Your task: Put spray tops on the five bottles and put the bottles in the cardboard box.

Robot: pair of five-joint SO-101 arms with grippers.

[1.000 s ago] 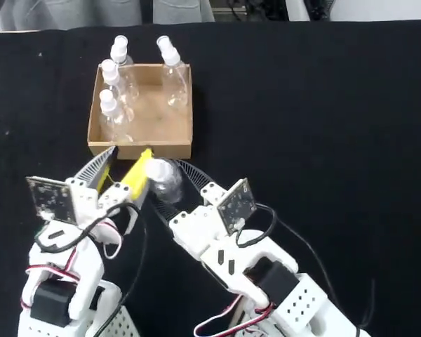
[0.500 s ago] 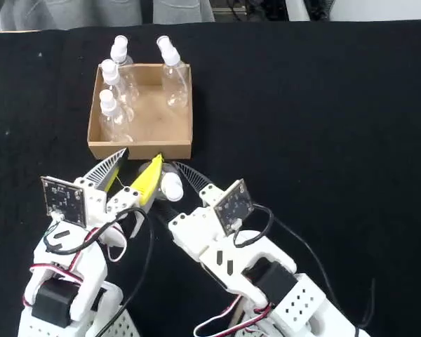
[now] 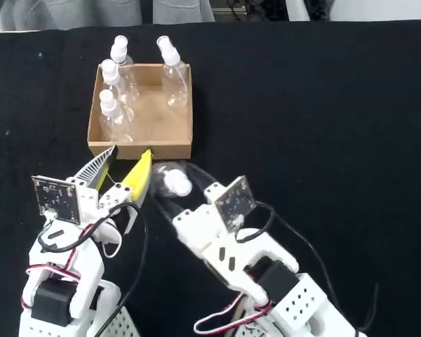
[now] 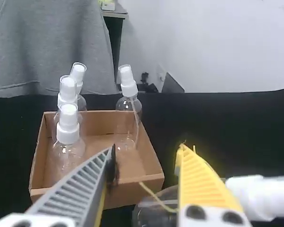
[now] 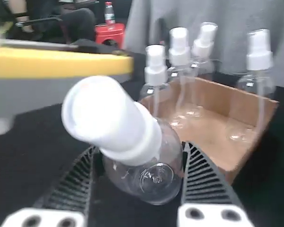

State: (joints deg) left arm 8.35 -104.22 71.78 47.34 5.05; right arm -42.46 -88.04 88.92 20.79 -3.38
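The cardboard box (image 3: 175, 144) holds several clear bottles with white spray tops, three along one side (image 3: 110, 74) and one (image 3: 172, 67) on the other. A further bottle (image 3: 167, 173) with its white spray top (image 3: 177, 185) on lies tilted just in front of the box. My right gripper (image 3: 174, 175) is shut on its round body (image 5: 146, 175), and the top (image 5: 109, 118) points away from the box (image 5: 246, 142). My left gripper (image 3: 131, 150) stands open beside it, near the box's front wall. Its yellow finger (image 4: 199, 184) is next to the top (image 4: 260, 194), not touching it.
Black cloth covers the table (image 3: 323, 105), with open room to the right of the box. Both arm bases crowd the near edge. A person in grey stands behind the table's far edge.
My left gripper swung right to the held bottle's top, then drew back to the left and stands open. The bottle stayed in the right gripper and shifted slightly.
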